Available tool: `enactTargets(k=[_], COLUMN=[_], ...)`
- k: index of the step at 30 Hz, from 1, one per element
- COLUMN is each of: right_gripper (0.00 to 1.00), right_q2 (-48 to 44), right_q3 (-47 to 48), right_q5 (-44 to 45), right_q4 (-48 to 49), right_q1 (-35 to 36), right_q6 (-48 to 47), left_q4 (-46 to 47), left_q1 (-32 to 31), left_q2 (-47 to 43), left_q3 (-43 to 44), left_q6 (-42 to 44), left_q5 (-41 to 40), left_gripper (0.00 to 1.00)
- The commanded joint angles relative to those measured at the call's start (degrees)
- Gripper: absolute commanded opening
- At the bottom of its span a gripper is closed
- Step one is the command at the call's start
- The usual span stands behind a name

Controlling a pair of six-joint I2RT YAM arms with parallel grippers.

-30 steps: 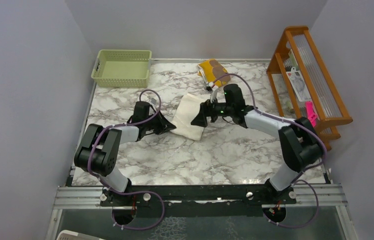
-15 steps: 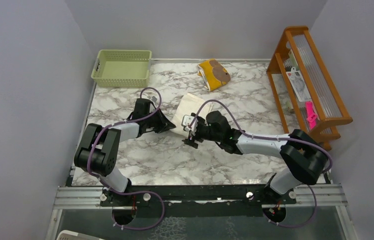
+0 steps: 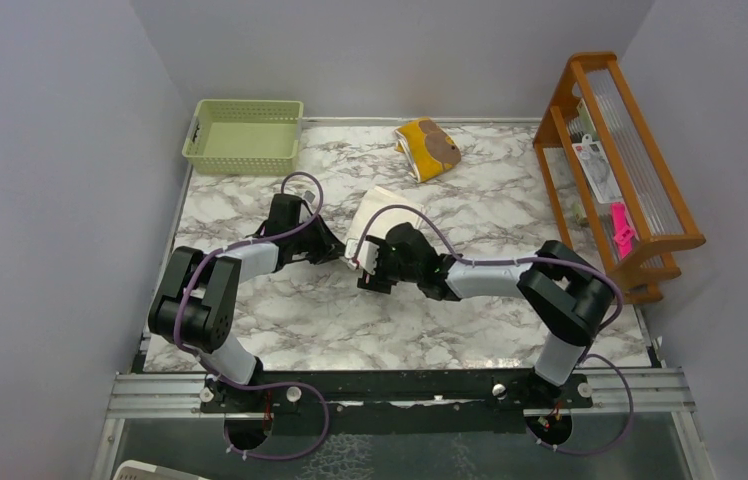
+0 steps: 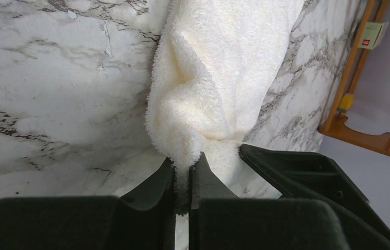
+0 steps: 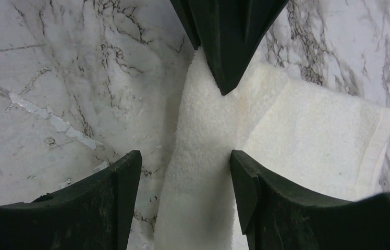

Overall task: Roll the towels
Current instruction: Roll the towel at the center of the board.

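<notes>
Cream terry towel [image 4: 219, 78]: edge pinched by left pincer [image 4: 183, 174]; fold straddled by spread right pincer [image 5: 185, 159]. Risk: fold may be bunched if gripped off-centre.

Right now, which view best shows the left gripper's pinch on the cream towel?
Left wrist: left gripper shut on a bunched edge of the cream towel. Top external shows it tiny; right wrist only the gripper's tip.
</notes>
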Motion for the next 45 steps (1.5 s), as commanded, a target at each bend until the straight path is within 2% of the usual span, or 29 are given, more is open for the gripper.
enactTargets(k=[1, 3, 12, 19, 20, 22, 23, 27, 32, 36, 41, 45], right_gripper=[0.61, 0.56, 0.49, 0.25, 0.2, 0.04, 0.01, 0.01, 0.01, 0.01, 0.01, 0.01], right_q2=[3.7, 5.2, 10.0, 11.7, 11.4, 11.1, 10.9, 10.4, 9.8, 10.2, 13.3, 14.5], right_q3=[3.2, 4.5, 8.6, 11.9, 11.9, 12.4, 12.6, 13.0, 13.9, 15.9, 17.8, 18.6], right_q5=[2.5, 2.9, 2.3, -1.8, -2.7, -5.7, -7.3, -13.6, -21.7, -32.0, -47.0, -47.1], right_q4=[-3.7, -5.5, -12.7, -17.7, -17.9, -18.6, -19.0, -20.1, -20.1, -20.2, -16.3, -15.4], right_q1=[0.4, 0.4, 0.4, 0.2, 0.1, -0.2, -0.3, -1.1, -2.9, -6.1, -11.5, -13.9], right_q6=[0.6, 1.5, 6.3, 12.5, 13.9, 16.7, 18.0, 23.5, 30.2, 36.8, 47.3, 52.9], left_q4=[-1.2, -1.2, -2.8, -3.1, -3.0, -2.8, -2.7, -2.5, -2.5, -3.2, -1.2, 1.0], left_q1=[0.4, 0.6, 1.0, 1.8, 2.0, 2.7, 3.2, 5.3, 6.9, 7.6, 7.7, 7.6], left_q2=[-0.5, -0.6, -2.3, -3.4, -3.7, -4.9, -5.5, -8.8, -13.5, -16.6, -17.5, -17.6], left_q3=[1.8, 1.9, 2.6, 2.9, 2.9, 2.9, 2.9, 3.0, 2.9, 2.7, 1.4, -0.6], left_q6=[1.2, 1.0, 0.9, 0.3, 0.2, 0.1, 0.0, 0.1, 0.8, 1.9, 2.0, 1.3], left_q5=[0.3, 1.0, 1.3, 1.8, 1.9, 2.0, 1.9, 1.8, 0.2, -1.7, -1.1, 0.6], left_gripper=[0.0, 0.0, 0.0, 0.0, 0.0, 0.0, 0.0, 0.02, 0.32, 0.46, 0.51, 0.52])
